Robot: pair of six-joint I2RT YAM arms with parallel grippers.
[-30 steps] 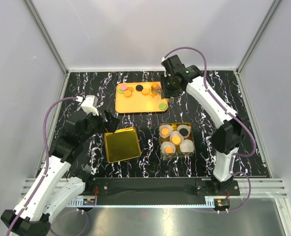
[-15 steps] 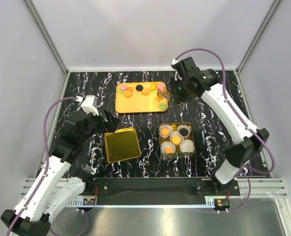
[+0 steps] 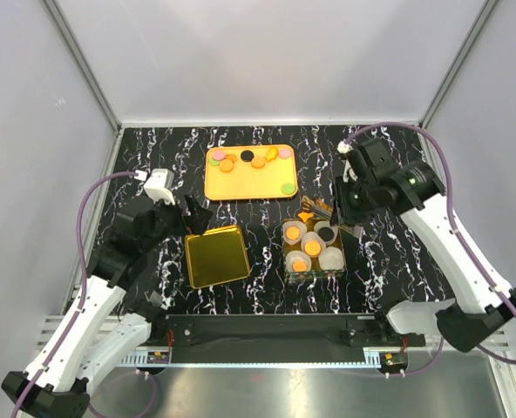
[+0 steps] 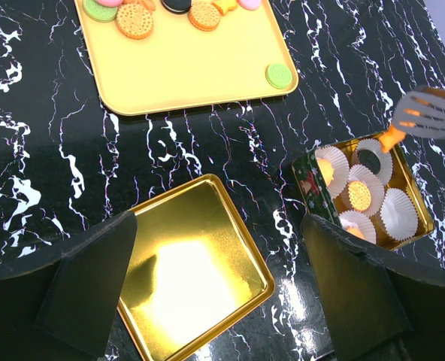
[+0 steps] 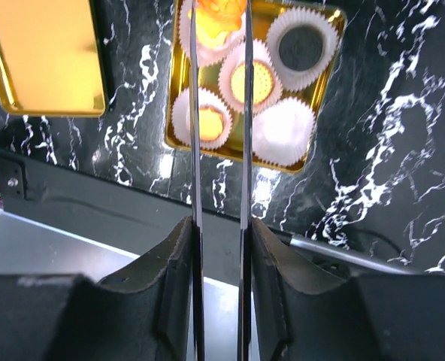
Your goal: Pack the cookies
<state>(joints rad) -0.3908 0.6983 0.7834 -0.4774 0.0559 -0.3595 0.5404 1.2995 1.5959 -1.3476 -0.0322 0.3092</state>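
1. Right gripper (image 5: 221, 233) is clamped on slotted tongs (image 4: 433, 111), which pinch an orange cookie (image 4: 394, 138) above the cup-lined tin (image 4: 307, 188).
2. Left gripper (image 4: 219, 278) is spread wide and empty over the gold lid (image 4: 200, 226).
3. Remaining cookies (image 3: 241, 161) lie on the yellow tray (image 3: 249, 185).

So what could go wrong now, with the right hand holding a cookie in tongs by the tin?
1. The cookie sits only at the tip of the tongs, near the far rim of the tin; it may slip and fall on the table.
2. Only one cup looks empty; released elsewhere, the cookie would land on a filled cup.
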